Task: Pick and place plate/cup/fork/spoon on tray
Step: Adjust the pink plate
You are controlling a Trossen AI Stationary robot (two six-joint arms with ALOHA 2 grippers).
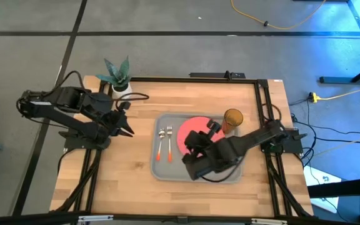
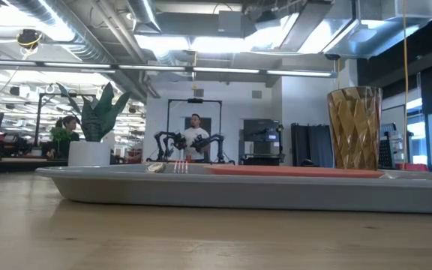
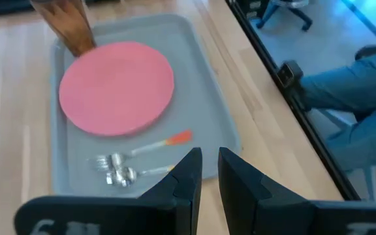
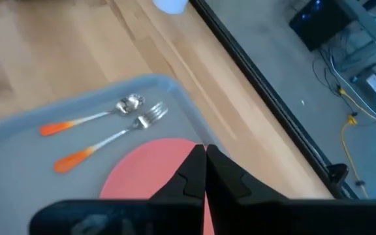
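Observation:
The grey tray [image 1: 230,174] lies in the middle of the table. On it lie the coral plate [image 1: 189,128], the spoon [image 1: 161,144] and the fork [image 1: 169,144] side by side left of the plate, handles toward the near edge. The amber cup [image 1: 232,119] stands upright at the tray's far right corner. My right gripper [image 4: 205,163] is shut and empty above the plate, pointing toward the table's left. My left gripper [image 3: 209,166] hangs left of the tray over bare wood, its fingers a narrow gap apart, empty.
A white pot with a green plant [image 1: 120,78] stands at the table's far left corner. Black frame rails [image 1: 264,106] run along the table's edges. People show in the room behind [image 2: 195,135], and a leg in jeans shows beyond the table [image 3: 364,104].

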